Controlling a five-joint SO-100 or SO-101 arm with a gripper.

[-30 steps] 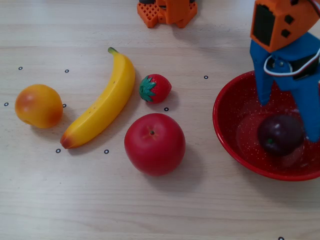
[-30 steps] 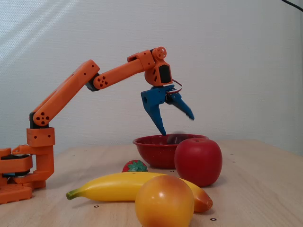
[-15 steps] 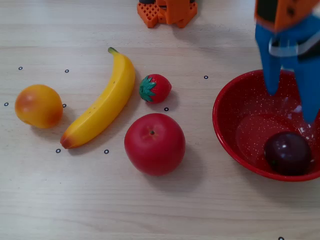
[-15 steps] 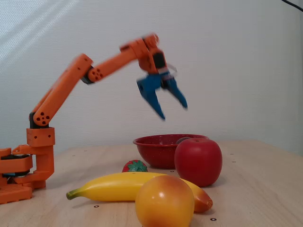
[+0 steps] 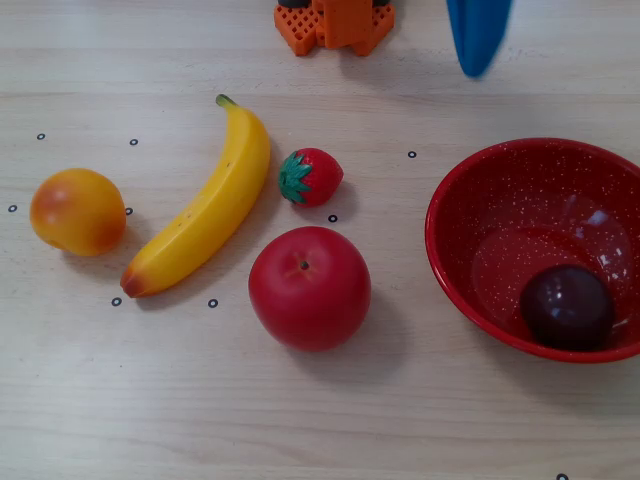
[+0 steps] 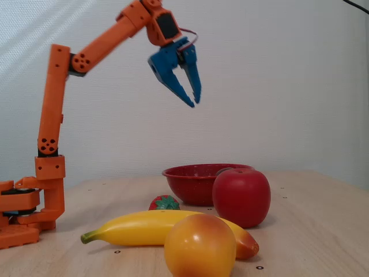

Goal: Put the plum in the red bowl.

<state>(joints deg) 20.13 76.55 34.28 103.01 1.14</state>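
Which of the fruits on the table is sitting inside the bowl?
The plum, dark purple, lies inside the red bowl. The apple, strawberry, banana and peach lie on the table.

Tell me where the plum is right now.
In the fixed view from above, the plum lies inside the red bowl at the right, against its near right wall, well right of the apple.
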